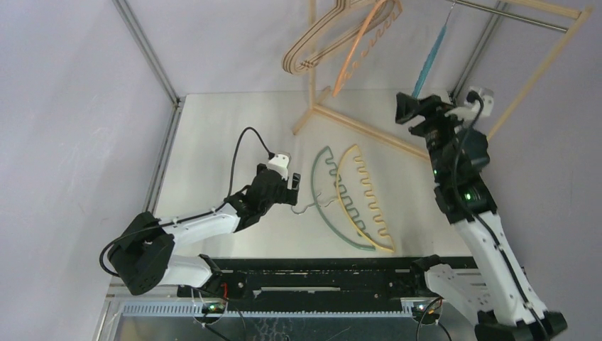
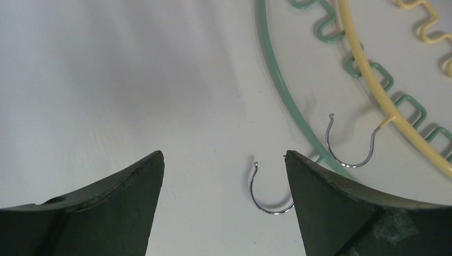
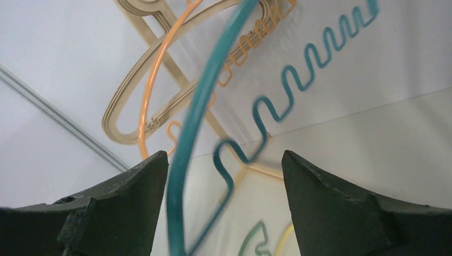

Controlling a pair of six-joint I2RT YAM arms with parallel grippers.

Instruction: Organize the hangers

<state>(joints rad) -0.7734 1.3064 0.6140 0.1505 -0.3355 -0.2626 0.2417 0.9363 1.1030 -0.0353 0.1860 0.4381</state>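
Observation:
A pale green hanger and a yellow hanger lie side by side on the white table, hooks pointing left. My left gripper hovers open over the green hanger's wire hook, which lies just inside the right finger; the yellow hanger's hook lies beyond it. A blue hanger hangs from the rack's rod. My right gripper is raised at its lower end, open; the blue hanger passes loosely between the jaws, blurred. Wooden hangers and an orange hanger hang further left.
The pale wooden rack's base bar crosses the table's far part, its upright post on the left. Grey walls and a metal frame strut bound the table. A black rail runs along the near edge between the arm bases.

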